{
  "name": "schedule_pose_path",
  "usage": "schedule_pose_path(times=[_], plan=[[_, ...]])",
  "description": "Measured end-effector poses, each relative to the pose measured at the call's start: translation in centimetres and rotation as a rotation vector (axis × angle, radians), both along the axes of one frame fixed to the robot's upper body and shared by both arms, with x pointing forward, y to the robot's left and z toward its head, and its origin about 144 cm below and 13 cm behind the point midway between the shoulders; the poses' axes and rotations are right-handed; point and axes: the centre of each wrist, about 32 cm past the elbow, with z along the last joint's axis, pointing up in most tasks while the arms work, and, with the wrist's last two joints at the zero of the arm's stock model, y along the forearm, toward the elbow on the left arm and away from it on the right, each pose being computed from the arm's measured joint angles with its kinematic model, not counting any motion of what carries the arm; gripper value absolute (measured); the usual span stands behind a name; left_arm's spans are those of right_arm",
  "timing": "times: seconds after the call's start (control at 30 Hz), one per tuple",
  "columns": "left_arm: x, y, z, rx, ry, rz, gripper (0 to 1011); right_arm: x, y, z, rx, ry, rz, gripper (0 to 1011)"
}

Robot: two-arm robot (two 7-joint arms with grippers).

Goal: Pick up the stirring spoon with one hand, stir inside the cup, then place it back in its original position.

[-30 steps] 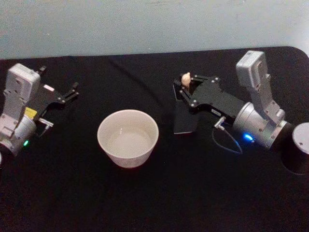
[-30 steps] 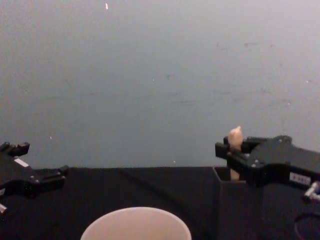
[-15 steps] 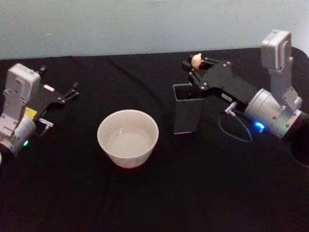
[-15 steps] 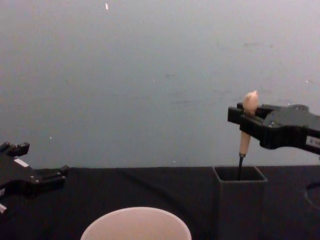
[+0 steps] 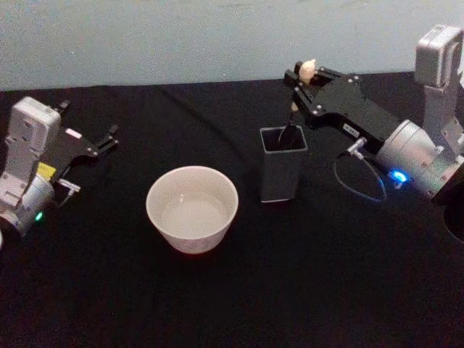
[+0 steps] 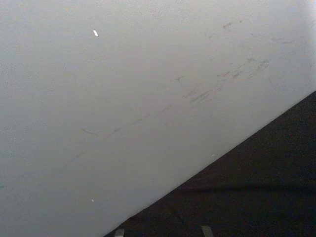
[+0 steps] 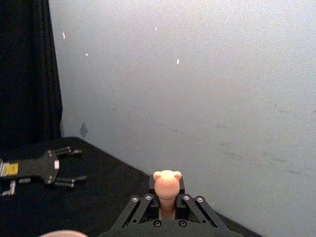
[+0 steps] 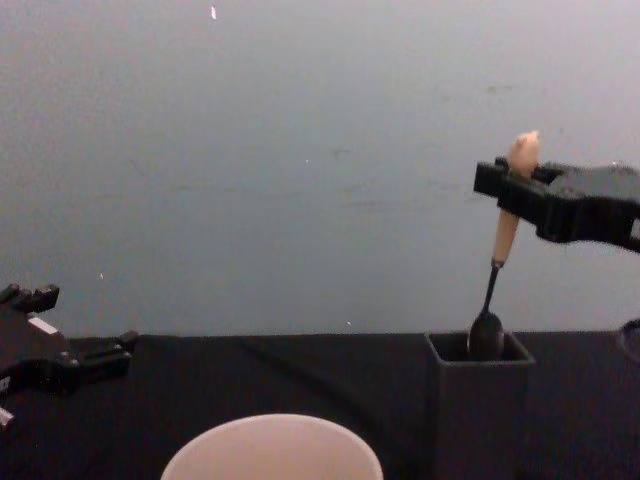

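**Spoon held at the mouth of its holder, over a black table**

The table (image 5: 217,304) is covered edge to edge in black cloth, and behind its far edge the room ends in a plain pale blue-grey wall (image 5: 145,36) with a few faint scuffs. A dark crease runs across the cloth from the far side towards the middle.

On the right, the right gripper (image 5: 304,78) reaches in well above the surface, its fingers closed on the beige handle of the stirring spoon (image 8: 505,235) just under the knob. The spoon hangs nearly upright, tilted a little. Its small dark bowl sits level with the open mouth of the dark grey square holder (image 5: 281,174). From the chest view the bowl overlaps the holder's rim, so I cannot tell how much of it is inside. A blue light glows on the silver wrist behind the gripper.

The cup (image 5: 192,235), wide and pale, stands on the cloth to the left of the holder and a little nearer, apart from it.

Far off at the left edge, the left gripper (image 5: 87,119) is held low above the table with its fingers spread and nothing between them.
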Motion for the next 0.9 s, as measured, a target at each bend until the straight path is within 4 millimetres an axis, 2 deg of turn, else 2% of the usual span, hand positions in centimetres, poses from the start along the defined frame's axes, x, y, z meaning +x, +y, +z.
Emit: schedule_pose_path(times=[0.47, 0.9], plan=[[0.0, 0.0, 0.0, 0.0, 0.0, 0.0, 1001, 0.1, 0.6, 1.6, 0.044, -0.056, 0.016, 175], [0.0, 0.0, 0.0, 0.0, 0.0, 0.0, 1001, 0.3, 3.2, 0.8, 0.041, -0.033, 0.125, 174]])
